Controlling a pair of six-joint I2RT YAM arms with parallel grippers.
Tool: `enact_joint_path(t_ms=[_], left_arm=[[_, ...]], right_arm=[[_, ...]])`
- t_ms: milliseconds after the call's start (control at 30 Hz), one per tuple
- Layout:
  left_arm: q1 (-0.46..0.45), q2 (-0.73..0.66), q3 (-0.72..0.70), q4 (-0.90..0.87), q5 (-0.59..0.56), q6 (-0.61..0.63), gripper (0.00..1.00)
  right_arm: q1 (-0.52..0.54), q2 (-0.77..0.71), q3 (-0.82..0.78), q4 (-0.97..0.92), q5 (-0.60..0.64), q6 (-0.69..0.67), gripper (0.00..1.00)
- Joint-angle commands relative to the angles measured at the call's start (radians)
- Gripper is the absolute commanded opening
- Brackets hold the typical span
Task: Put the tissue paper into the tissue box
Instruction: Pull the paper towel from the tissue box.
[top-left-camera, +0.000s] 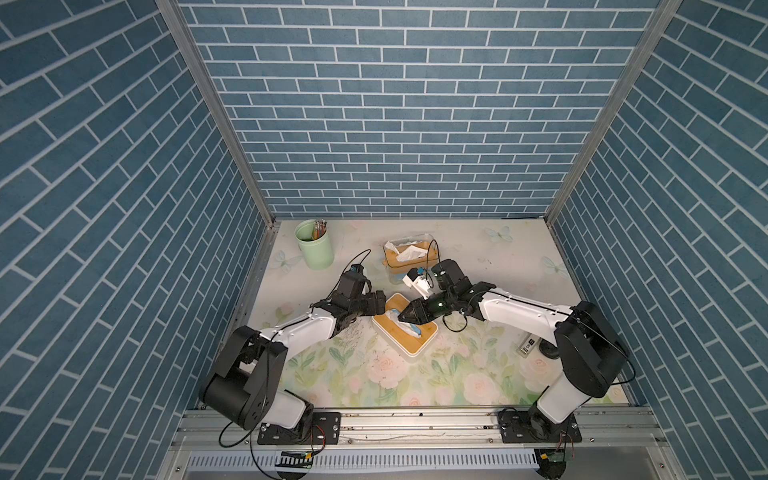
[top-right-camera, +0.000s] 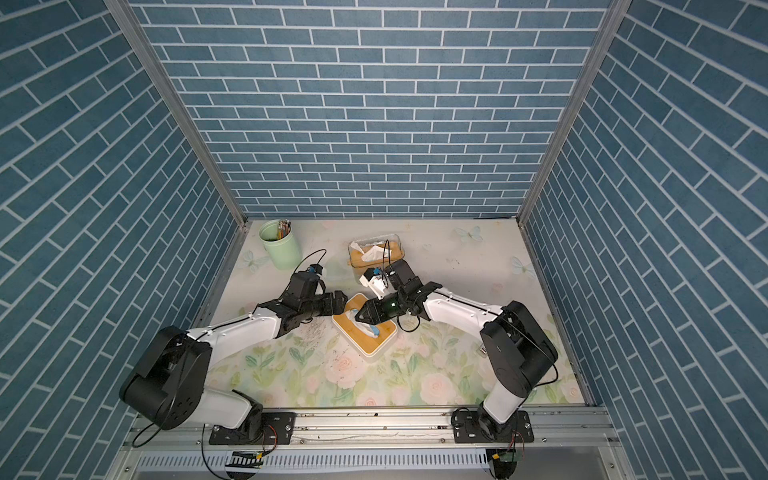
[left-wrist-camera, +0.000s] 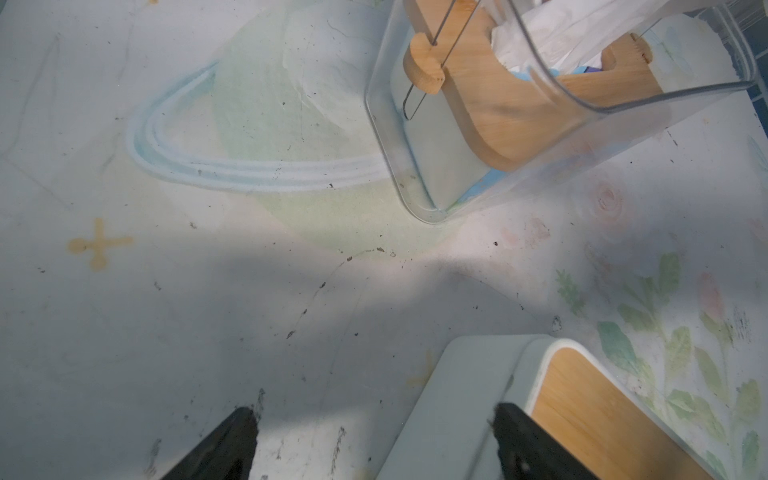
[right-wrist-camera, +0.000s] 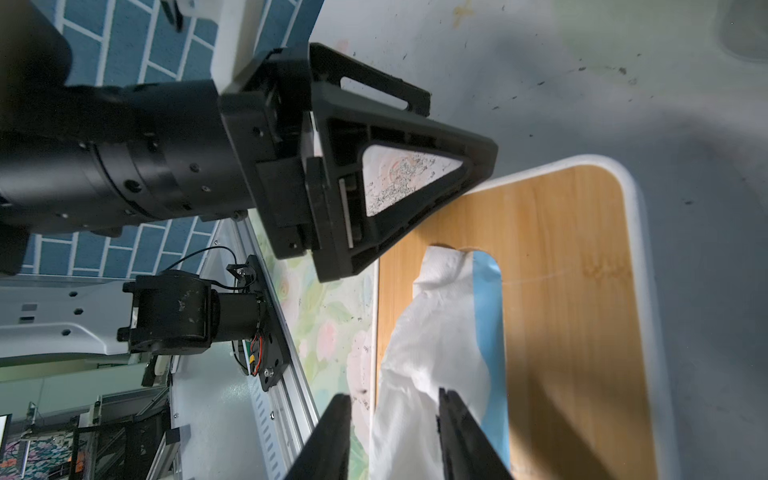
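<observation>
The tissue box (top-left-camera: 422, 334) (top-right-camera: 382, 330) is a white box with a bamboo lid and sits mid-table. White tissue paper (top-left-camera: 409, 330) (top-right-camera: 368, 328) (right-wrist-camera: 432, 345) sticks out of the lid's slot beside a strip of blue wrapper. My right gripper (top-left-camera: 401, 320) (top-right-camera: 356, 316) (right-wrist-camera: 395, 415) hovers over the slot. Its jaws stand apart, with the tissue lying loose between them. My left gripper (top-left-camera: 380, 305) (top-right-camera: 343, 300) (left-wrist-camera: 374, 419) is wide open at the box's back-left side. One of its fingers (left-wrist-camera: 523, 436) lies over the box edge, and it holds nothing.
A clear container (top-left-camera: 432, 243) (top-right-camera: 397, 241) (left-wrist-camera: 395, 145) holding a bamboo piece and more white tissue stands behind the box. A green cup of pencils (top-left-camera: 314, 249) (top-right-camera: 280, 245) stands at the back left. A small grey device (top-left-camera: 528, 345) lies near the right arm.
</observation>
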Motion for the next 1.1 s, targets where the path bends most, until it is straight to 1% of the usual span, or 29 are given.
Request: enact_joint_path(t_ms=[0,67,133,267,333,400,600,667,833,933,1067], left_arm=[[0.000,0.006,-0.013,-0.020,0.019,0.006,0.93],[0.000,0.007,-0.014,-0.015,0.019,0.002,0.94],[0.000,0.004,-0.019,-0.009,0.021,-0.001,0.94],[0.000,0.002,-0.022,-0.006,0.024,-0.001,0.93],[0.000,0.002,-0.025,-0.006,0.024,-0.001,0.93],[0.000,0.001,-0.029,-0.004,0.023,-0.002,0.93],[-0.001,0.000,-0.040,0.007,0.034,-0.011,0.93],[-0.002,-0.002,-0.042,0.007,0.033,-0.013,0.93],[-0.002,-0.018,-0.048,0.002,0.024,-0.013,0.93],[-0.002,-0.023,-0.046,-0.004,0.019,-0.014,0.93],[-0.001,-0.027,-0.037,-0.013,0.019,-0.013,0.93]], right_arm=[[0.014,0.033,0.004,-0.022,0.004,0.006,0.43],[0.023,0.049,0.015,-0.018,-0.006,0.010,0.47],[0.035,0.071,0.029,-0.020,-0.008,0.010,0.49],[0.051,0.103,0.049,0.009,-0.030,0.023,0.49],[0.061,0.124,0.060,0.033,-0.052,0.030,0.48],[0.064,0.143,0.052,0.084,-0.085,0.052,0.43],[0.063,0.164,0.034,0.202,-0.156,0.106,0.24],[0.063,0.167,0.036,0.212,-0.161,0.112,0.18],[0.055,0.162,0.028,0.200,-0.141,0.104,0.10],[0.039,0.142,0.017,0.187,-0.128,0.090,0.01],[0.025,0.119,0.022,0.138,-0.116,0.051,0.00]])
